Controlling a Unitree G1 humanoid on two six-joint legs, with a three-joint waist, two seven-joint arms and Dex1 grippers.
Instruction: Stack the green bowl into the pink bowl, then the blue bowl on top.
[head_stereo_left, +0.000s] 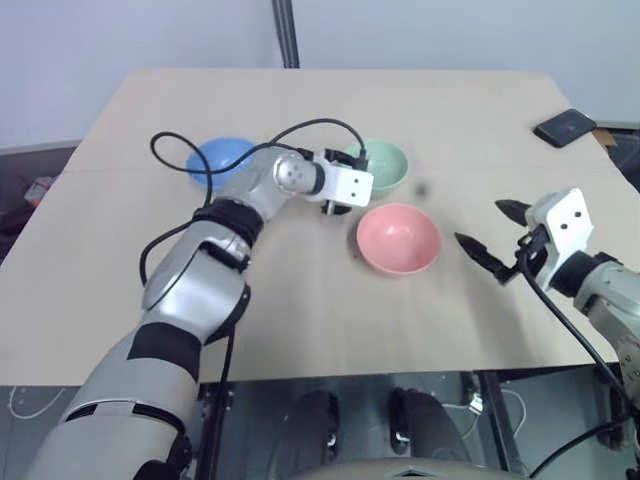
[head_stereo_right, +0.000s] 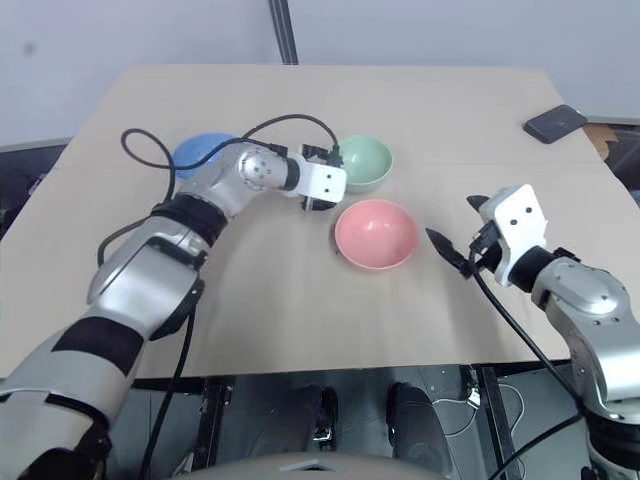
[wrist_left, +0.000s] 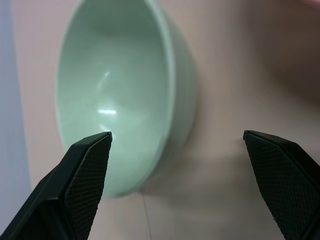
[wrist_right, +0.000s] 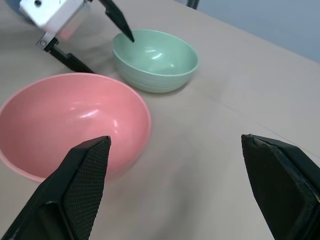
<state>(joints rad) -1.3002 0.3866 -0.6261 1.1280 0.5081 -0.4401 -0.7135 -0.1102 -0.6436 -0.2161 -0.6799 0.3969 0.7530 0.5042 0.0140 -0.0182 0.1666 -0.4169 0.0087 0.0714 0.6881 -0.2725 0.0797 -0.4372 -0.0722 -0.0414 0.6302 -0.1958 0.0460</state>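
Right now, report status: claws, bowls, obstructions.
Left claw open, straddling green bowl rim. Right claw open, empty, beside pink bowl. Blue bowl behind left arm. Nothing blocking the stack.

1. A light tan table with a smooth matte top takes up most of the scene.
2. A faint seam runs across the tabletop.
3. A dark pole rises behind the table's far edge.
4. Behind it stands a plain pale grey-blue wall.
5. A small dark flat object lies near the table's far right corner.
6. Grey floor with loose cables shows below the near edge.
7. The light is even and soft.
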